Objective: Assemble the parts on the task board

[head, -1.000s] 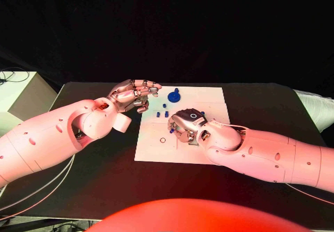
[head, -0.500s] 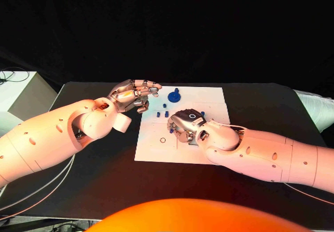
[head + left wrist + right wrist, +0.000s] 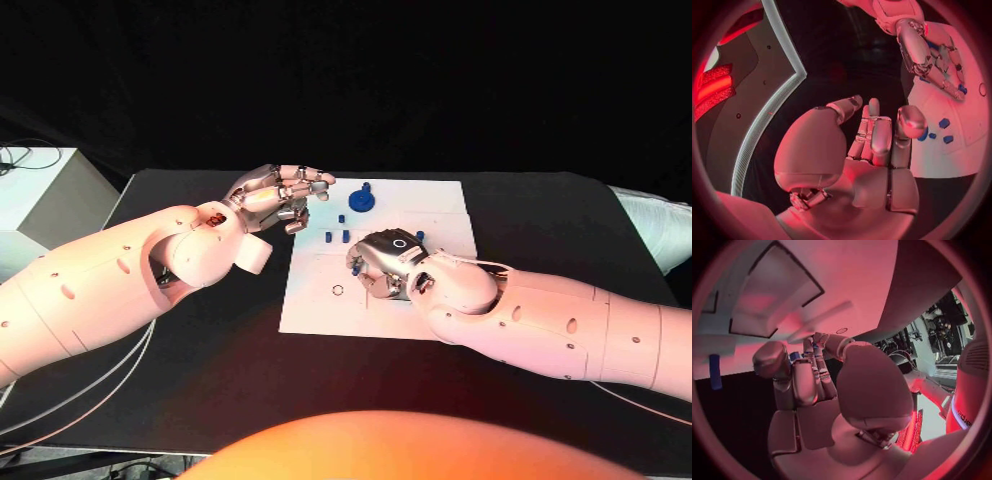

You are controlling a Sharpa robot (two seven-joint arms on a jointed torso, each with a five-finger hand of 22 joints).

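A pale box (image 3: 36,195) sits at the left edge of the head view, off the black table (image 3: 534,215). The white board (image 3: 378,300) lies in the middle of the frame. The right hand (image 3: 387,263) covers the board's centre, so whatever lies under it is hidden.

The left hand (image 3: 274,197) hovers at the board's upper left corner, fingers curled inward with nothing in them. The right hand rests palm down over the board, fingers bent toward the surface; I cannot tell whether it holds a part.

A round blue part (image 3: 359,199) stands near the board's top edge. Small blue pegs (image 3: 335,237) stand just below it, between the 2 hands. A small ring mark (image 3: 338,291) shows on the board's lower left. In the left wrist view, blue pegs (image 3: 944,123) lie on the board just beyond the left hand's fingertips (image 3: 910,116).
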